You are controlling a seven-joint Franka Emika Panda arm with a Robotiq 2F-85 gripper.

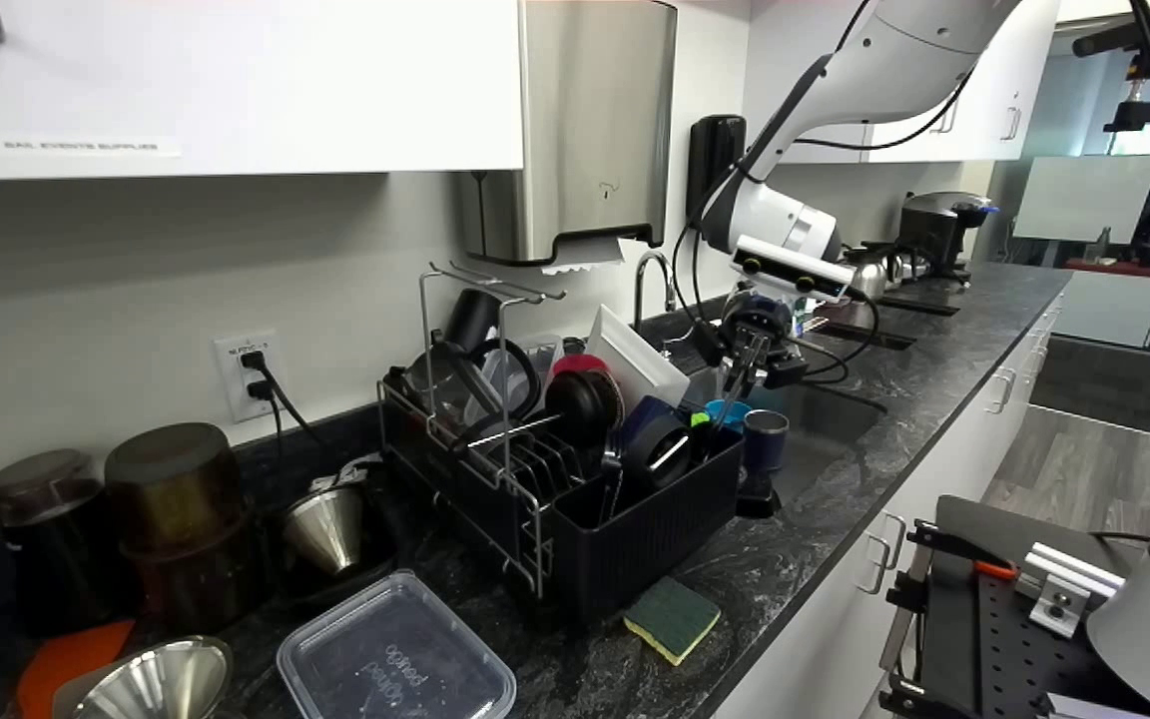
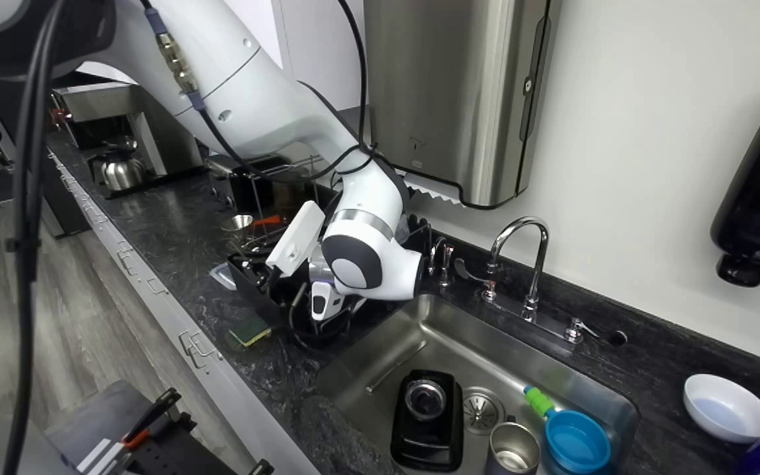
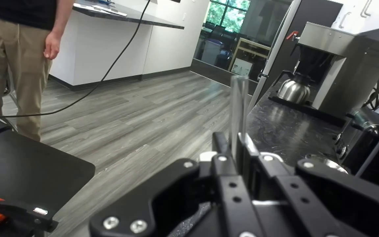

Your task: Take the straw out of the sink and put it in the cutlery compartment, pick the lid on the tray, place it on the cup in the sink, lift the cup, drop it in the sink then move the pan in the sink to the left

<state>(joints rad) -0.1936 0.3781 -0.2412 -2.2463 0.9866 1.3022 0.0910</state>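
One clear straw [image 3: 239,108] is pinched in the pincer [image 3: 235,142], near one crowded black dish rack [image 1: 640,549]. Across the pincer from the rack, the sink [image 2: 443,356] holds one thin rod [image 2: 397,367], one black tray [image 2: 427,438] bearing one lid [image 2: 425,400], one cup [image 2: 513,450] and one blue pan [image 2: 576,441]. One sponge [image 1: 673,614] lies on the bench [image 1: 755,571], lower than the pincer.

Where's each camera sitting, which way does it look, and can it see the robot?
An exterior view: sits above the counter, looking along it past the dish rack; the robot's arm shows.
An exterior view: sits high near the sink, looking down into it and back toward the dish rack; the arm shows.
Wrist view: sits at the arm's end, looking toward the floor, a person and a coffee maker; the gripper shows, holding a clear straw.
Both exterior views share the arm, dish rack, sink and a sponge.
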